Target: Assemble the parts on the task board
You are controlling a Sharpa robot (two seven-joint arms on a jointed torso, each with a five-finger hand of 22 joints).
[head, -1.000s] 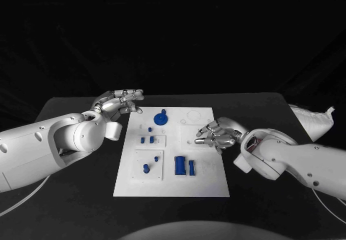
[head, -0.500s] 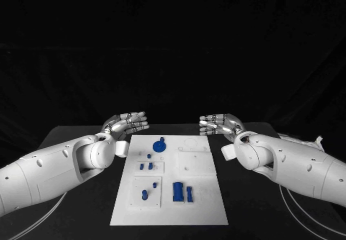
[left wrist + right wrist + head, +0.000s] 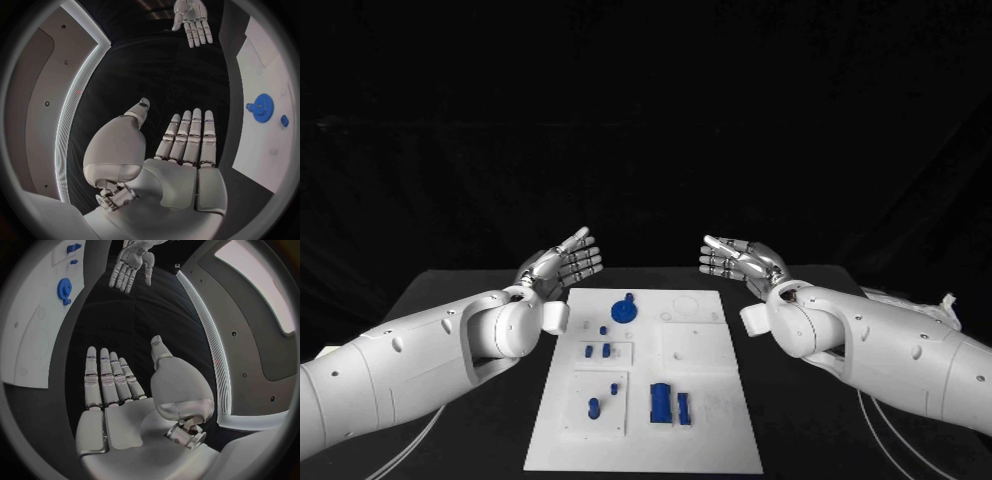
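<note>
Head view is showing you both arms lifted clear of the white rectangular task board [image 3: 646, 385], which is lying flat in the middle of the black table [image 3: 459, 300]. A second ago your right robot hand [image 3: 740, 262] was curling high over the board's right half; now it is hovering beyond the far edge, fingers straight and holding nothing. Your left robot hand [image 3: 564, 265] is doing likewise, flat and empty, and each wrist view is confirming it. The small blue parts, among them the round blue gear [image 3: 623, 312], are sitting on the board. You are likely resetting between steps, so nothing is being carried.
</note>
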